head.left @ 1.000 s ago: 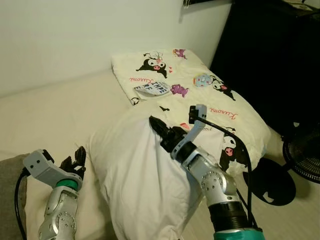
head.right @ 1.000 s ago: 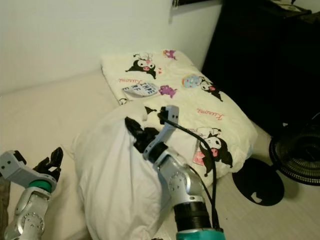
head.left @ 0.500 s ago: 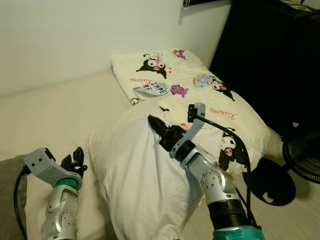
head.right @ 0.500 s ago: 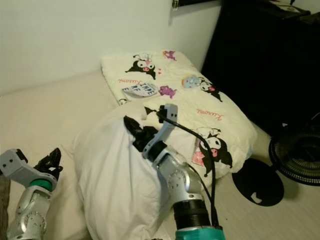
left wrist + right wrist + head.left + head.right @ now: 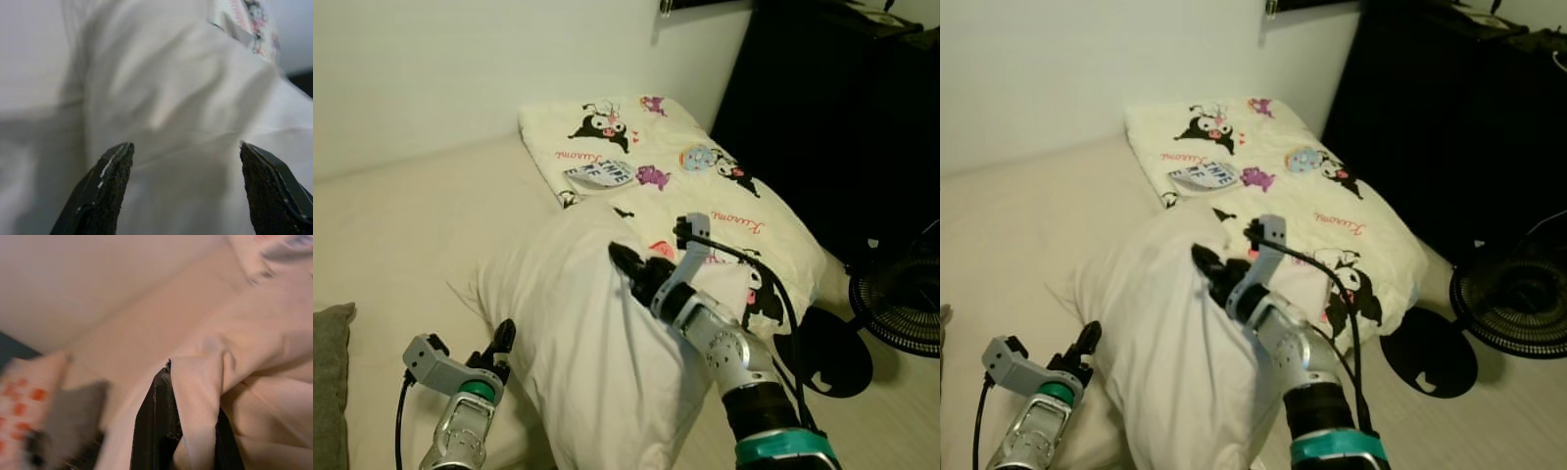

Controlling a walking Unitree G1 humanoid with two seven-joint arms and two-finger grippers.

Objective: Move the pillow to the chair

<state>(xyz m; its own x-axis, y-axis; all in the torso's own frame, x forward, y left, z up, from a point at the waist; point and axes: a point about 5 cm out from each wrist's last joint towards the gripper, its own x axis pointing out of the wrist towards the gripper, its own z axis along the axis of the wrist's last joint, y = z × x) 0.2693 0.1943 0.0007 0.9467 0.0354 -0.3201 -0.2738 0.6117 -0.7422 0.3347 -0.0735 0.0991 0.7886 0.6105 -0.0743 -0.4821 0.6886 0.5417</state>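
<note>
White pillow [image 5: 578, 343] pinched in right hand [image 5: 628, 266]; left hand [image 5: 499, 343] spread, beside it.

Cartoon-print blanket [image 5: 705, 186] on cream bed [image 5: 401, 225]; black fan [image 5: 901, 304] on floor, dark cabinet [image 5: 842, 117] beside.

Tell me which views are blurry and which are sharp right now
Both eye views are fairly sharp: the white pillow and cartoon blanket read clearly. Left wrist view is soft, with fingertips crisper than the cloth. Right wrist view is smeared, its background washed out.
</note>
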